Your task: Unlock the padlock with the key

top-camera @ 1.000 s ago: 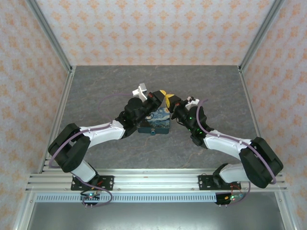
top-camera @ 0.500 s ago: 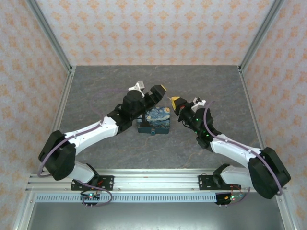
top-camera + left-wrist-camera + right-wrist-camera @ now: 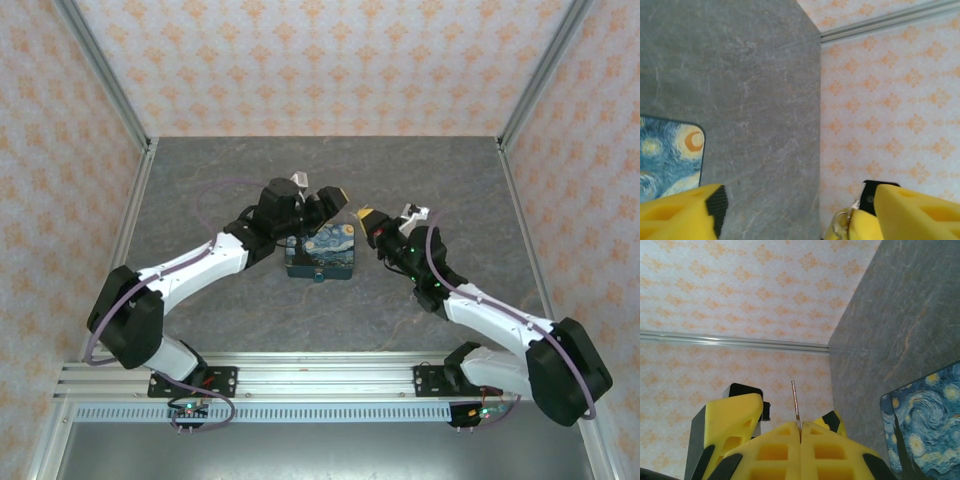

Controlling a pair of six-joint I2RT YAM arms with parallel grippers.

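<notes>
yellow right fingers (image 3: 772, 452) are clamped on the key (image 3: 795, 400), blade protruding. left fingers (image 3: 675, 212) gape apart near the box (image 3: 325, 250). the padlock (image 3: 318, 277) seems to hang at the box's near edge. steady it first, then align blade with keyway.

Bright, even light; soft shadows; near foreground slightly blurred.

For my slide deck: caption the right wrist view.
Right gripper, jaws shut on the thin key, poised beside the Starry Night box.
</notes>
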